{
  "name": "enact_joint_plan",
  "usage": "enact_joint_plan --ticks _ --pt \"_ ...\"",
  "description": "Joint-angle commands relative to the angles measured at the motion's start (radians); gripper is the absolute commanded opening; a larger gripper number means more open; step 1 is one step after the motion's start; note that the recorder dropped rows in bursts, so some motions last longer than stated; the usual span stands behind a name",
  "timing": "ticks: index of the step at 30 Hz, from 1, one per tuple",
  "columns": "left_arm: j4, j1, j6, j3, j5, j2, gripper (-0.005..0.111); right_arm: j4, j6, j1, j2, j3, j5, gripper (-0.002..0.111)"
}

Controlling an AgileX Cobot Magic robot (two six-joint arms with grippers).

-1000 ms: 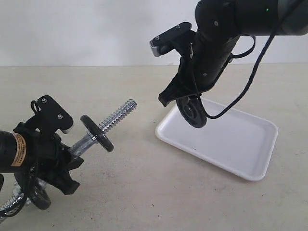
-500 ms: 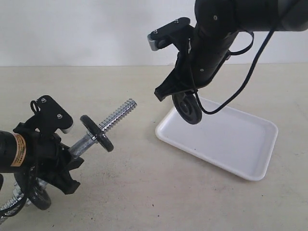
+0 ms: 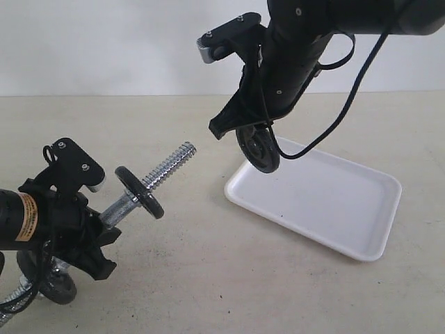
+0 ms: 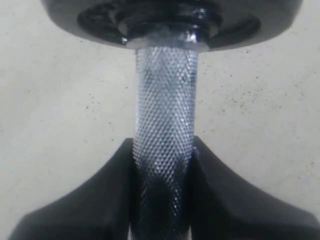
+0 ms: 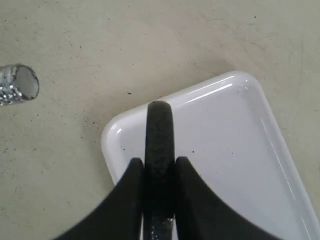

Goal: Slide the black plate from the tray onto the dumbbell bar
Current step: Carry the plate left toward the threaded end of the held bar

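Right claw (image 5: 159, 162): clamped on plate (image 3: 258, 149), held edge-on above tray (image 3: 348, 209) corner.
Left claw (image 4: 162, 147): clamped on bar (image 3: 169, 167), apart from tray.

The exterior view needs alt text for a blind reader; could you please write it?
The right gripper holds a small round matte-black weight plate on edge above a corner of a white glossy rectangular tray. To the left, the left gripper grips a chrome dumbbell bar, its threaded end pointing toward the plate.
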Motion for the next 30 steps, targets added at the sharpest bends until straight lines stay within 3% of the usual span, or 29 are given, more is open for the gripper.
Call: enact_joint_plan --ticks 1,15,24,30 --pt "0.047 -0.005 -0.045 -0.034 -0.483 -0.034 0.004 0.012 -0.006 0.005 -0.015 -0.015 -0.048 0.000" --pt "0.079 -0.005 -0.083 -0.034 -0.494 -0.034 0.004 0.033 -0.006 0.032 0.045 -0.088 -0.051 0.000" --pt "0.079 -0.107 -0.085 -0.064 -0.403 -0.034 0.004 0.046 -0.006 0.032 0.045 -0.127 -0.019 0.000" --pt "0.065 -0.120 -0.085 -0.086 -0.395 -0.034 0.004 0.053 -0.016 0.032 0.045 -0.127 0.000 0.000"
